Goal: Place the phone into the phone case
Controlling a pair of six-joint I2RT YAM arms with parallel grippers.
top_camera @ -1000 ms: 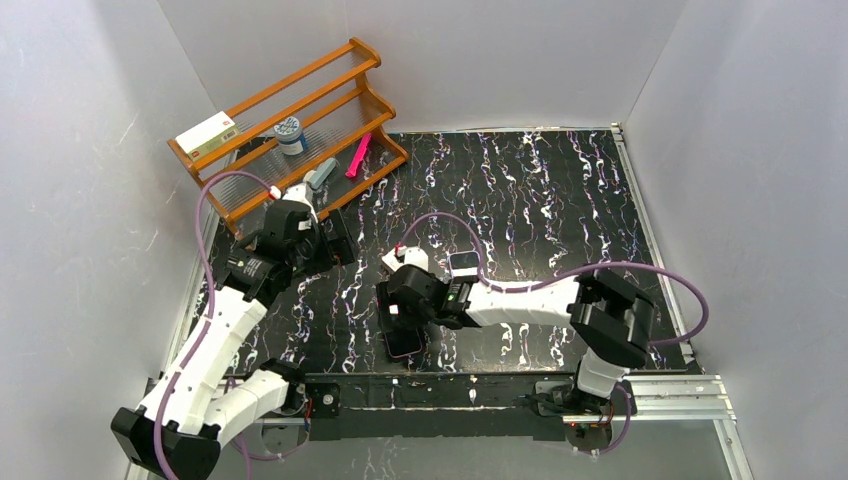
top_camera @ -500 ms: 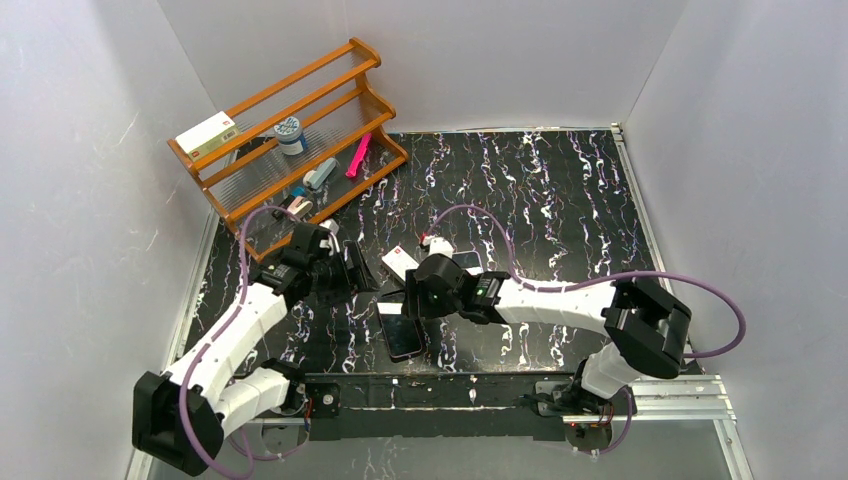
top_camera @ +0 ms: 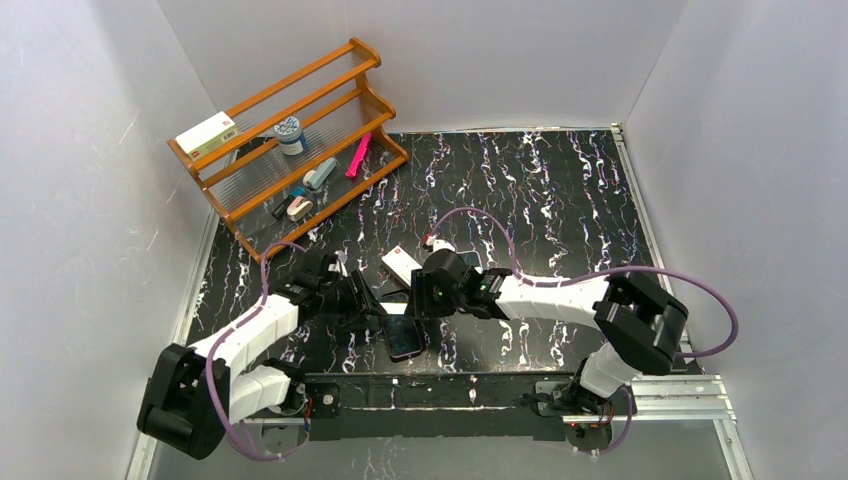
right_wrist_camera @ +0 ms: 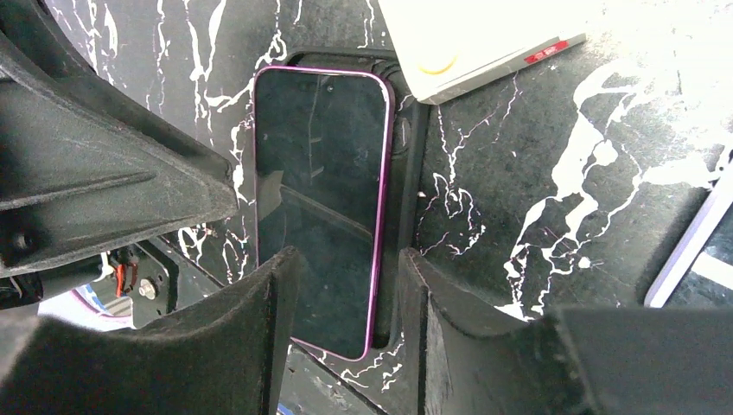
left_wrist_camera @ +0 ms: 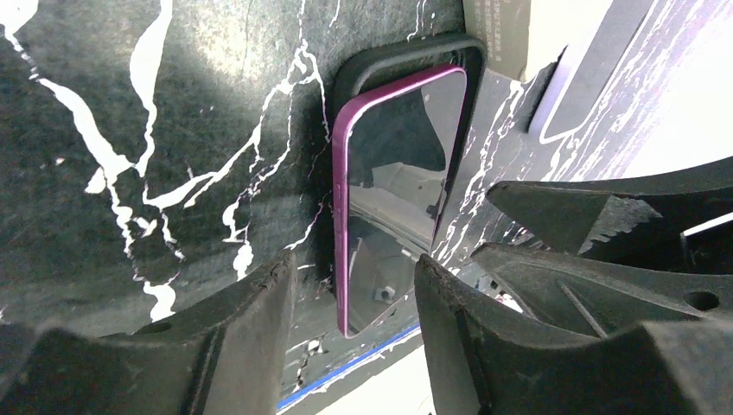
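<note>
Top external showed my left gripper [top_camera: 368,302] had swung from the rack [top_camera: 366,52] to the phone [top_camera: 403,338], lying askew on the phone case [right_wrist_camera: 406,173] by the near edge; it and the right gripper [top_camera: 419,298] gaped empty.

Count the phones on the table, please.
2. One purple phone lies on the black case; a second phone shows partly beside the right gripper. More may be hidden.
</note>
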